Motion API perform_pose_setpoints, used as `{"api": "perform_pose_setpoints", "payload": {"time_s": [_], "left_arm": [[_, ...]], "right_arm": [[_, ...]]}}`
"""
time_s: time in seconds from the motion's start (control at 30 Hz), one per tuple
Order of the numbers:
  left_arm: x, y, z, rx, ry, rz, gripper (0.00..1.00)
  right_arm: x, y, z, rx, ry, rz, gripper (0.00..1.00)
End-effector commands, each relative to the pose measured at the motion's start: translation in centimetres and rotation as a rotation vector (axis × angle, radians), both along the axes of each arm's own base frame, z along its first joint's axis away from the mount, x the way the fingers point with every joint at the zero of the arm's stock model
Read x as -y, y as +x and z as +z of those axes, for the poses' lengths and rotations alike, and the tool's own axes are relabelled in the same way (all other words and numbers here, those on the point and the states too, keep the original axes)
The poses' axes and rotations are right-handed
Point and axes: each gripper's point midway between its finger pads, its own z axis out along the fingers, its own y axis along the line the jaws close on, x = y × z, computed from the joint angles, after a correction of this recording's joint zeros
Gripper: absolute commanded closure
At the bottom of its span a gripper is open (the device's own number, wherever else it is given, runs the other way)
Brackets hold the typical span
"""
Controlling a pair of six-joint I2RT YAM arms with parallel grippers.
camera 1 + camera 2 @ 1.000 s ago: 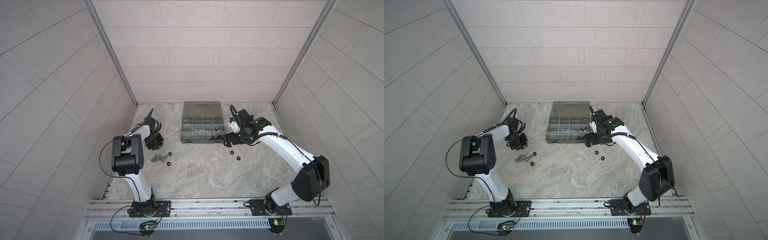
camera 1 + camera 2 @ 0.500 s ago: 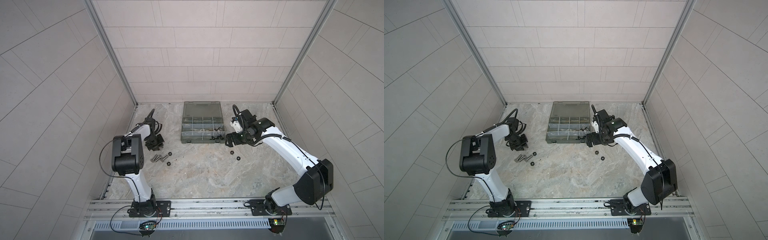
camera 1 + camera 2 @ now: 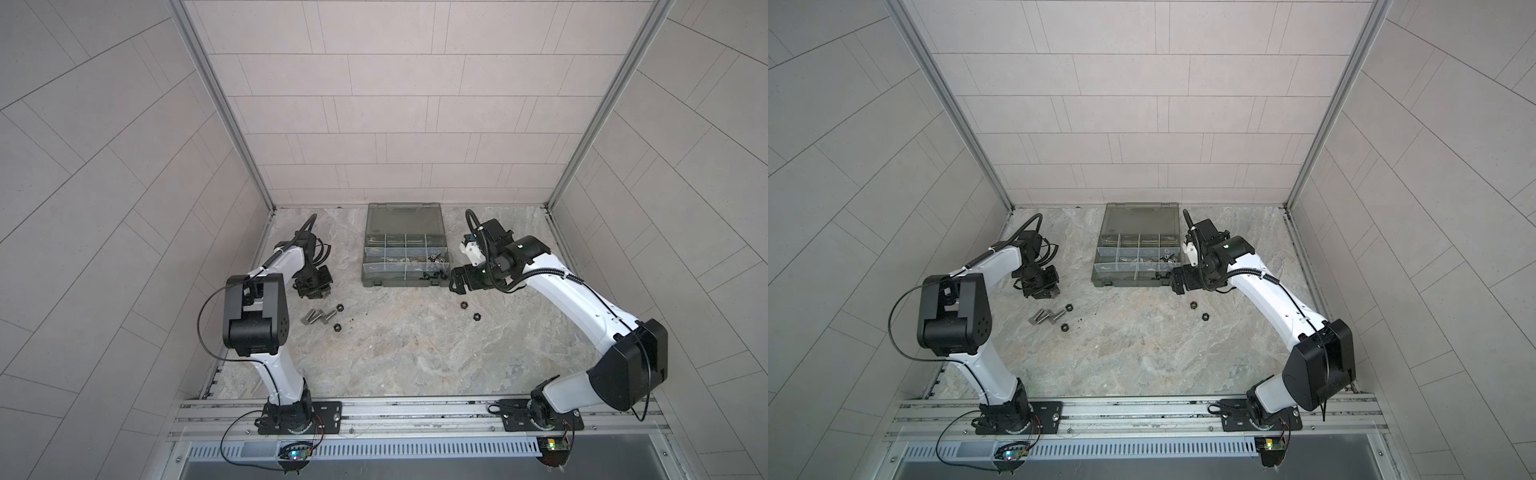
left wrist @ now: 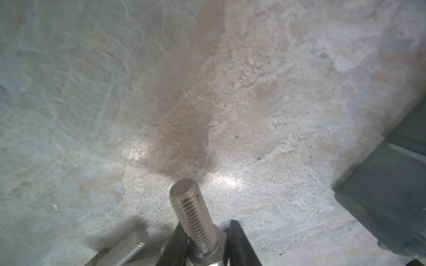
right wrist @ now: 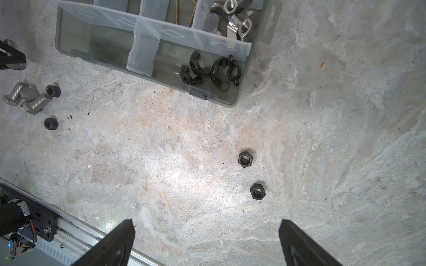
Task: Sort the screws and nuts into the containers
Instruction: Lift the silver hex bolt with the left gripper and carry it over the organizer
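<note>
My left gripper (image 4: 206,226) is shut on a silver hex-head screw (image 4: 196,214), held by its head with the threaded shank pointing outward. In both top views this gripper (image 3: 313,291) hovers just behind a few loose screws (image 3: 318,319) and two black hex nuts (image 3: 340,307) on the table. The containers are compartments of a grey-green organizer case (image 3: 405,283) with its lid open. My right gripper (image 5: 205,230) stands wide open and empty by the case's front right corner (image 3: 1177,284). Two black hex nuts (image 5: 245,159) lie ahead of it. Black wing nuts (image 5: 207,69) sit in a front compartment.
Silver wing nuts (image 5: 235,20) fill a compartment further back. The case's corner (image 4: 391,184) shows at the edge of the left wrist view. A metal rail (image 3: 415,415) runs along the table's front edge. Tiled walls enclose the other three sides.
The right arm's wrist has shifted slightly to the right, with its gripper still open by the case corner. The left arm has barely moved and still holds the screw.
</note>
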Motion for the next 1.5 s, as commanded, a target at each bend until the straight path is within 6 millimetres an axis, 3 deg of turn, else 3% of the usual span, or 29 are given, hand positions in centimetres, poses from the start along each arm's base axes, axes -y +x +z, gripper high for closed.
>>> {"api": "perform_pose_setpoints", "payload": {"time_s": [0.0, 0.4, 0.9, 1.47], "left_arm": [[0.5, 0.2, 2.0, 0.034, 0.001, -0.028, 0.81], [2.8, 0.9, 3.5, 0.064, -0.008, -0.081, 0.81], [7.1, 4.1, 6.8, 0.147, -0.026, -0.157, 0.84], [16.0, 10.2, 8.6, 0.243, -0.103, -0.264, 0.84]], "right_arm": [[0.4, -0.7, 0.5, 0.004, 0.007, -0.013, 0.01], [0.3, -0.6, 0.4, 0.000, 0.010, -0.007, 0.01], [0.8, -1.0, 0.3, 0.005, 0.001, -0.014, 0.01], [1.9, -1.2, 0.5, 0.011, -0.016, -0.036, 0.01]]}}
